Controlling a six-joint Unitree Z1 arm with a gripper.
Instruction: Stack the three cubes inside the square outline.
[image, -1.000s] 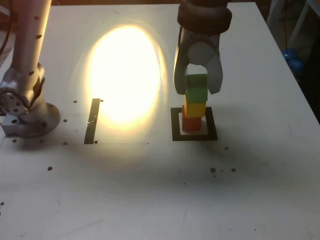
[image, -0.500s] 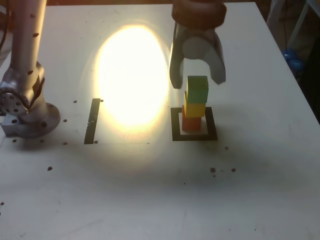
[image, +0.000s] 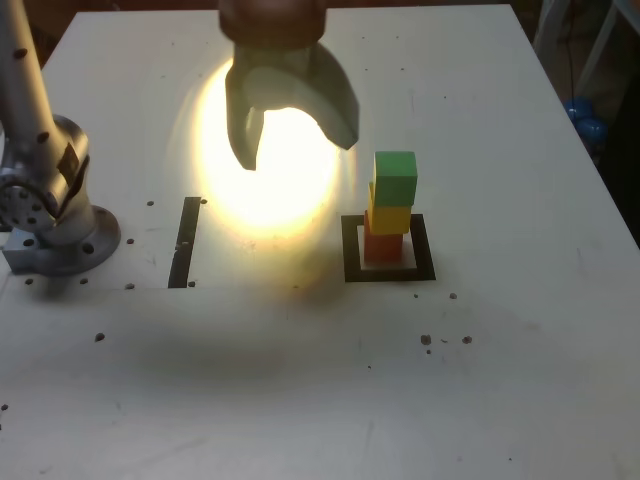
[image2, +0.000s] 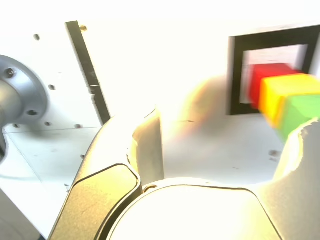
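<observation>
Hand (image: 292, 140) hangs above the desk (image: 300, 380), jaws spread wide, nothing between them, touching nothing. In the exterior view it sits to the left of the stack and a little farther back, over a bright oval glare patch (image: 265, 165) on the desk surface. Fingers (image: 338, 105) pale, curved, tips pointing down.

Stack stands free, clear of the hand. Red cube (image: 383, 246) at the bottom, resting on the white centre of the square outline (image: 349, 250). Yellow cube (image: 389, 217) on the red. Green cube (image: 395, 178) on top. All three roughly aligned, upper ones offset slightly to the exterior view's right. Tower upright.

Narrow black slot (image: 183, 243) lies on the desk well to the exterior view's left of the outline. Arm base (image: 50, 215), grey metal, bolted at the far left edge. Small dark specks scattered across the near desk.

Wrist view: overexposed. Hand's inner faces (image2: 145, 150) fill the near part; stack (image2: 280, 95) seen from above beside one finger, not touching it; square outline (image2: 237, 75) under it.
</observation>
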